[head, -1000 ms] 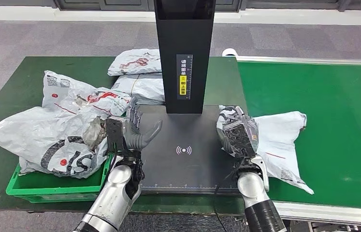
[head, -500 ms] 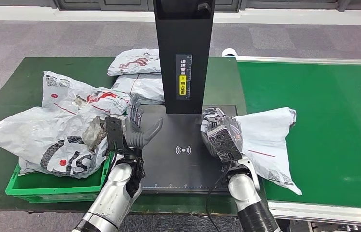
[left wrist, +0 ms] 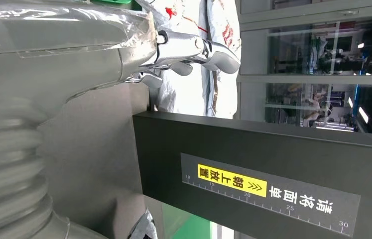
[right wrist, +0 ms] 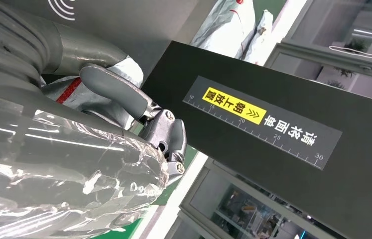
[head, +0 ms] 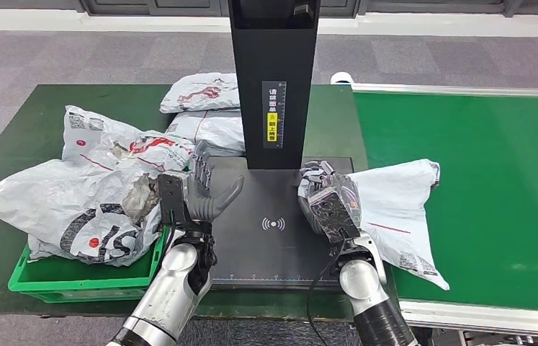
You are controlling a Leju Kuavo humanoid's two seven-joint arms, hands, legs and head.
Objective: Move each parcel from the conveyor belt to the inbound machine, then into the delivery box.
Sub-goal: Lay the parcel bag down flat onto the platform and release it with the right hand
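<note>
Grey carpet floor (head: 50,50), dark cabinet fronts (head: 150,6) along the far wall, glass partitions (left wrist: 318,59) reflecting ceiling lights.

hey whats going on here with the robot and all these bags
A humanoid robot is sorting parcels. Its right hand grips a white parcel by its edge; the parcel lies partly on the green conveyor belt and partly on the black inbound machine. The left hand hovers open at the platform's other side, holding nothing. A green delivery box beside it is already heaped with parcels, and two more parcels lie behind the machine's post.
</note>
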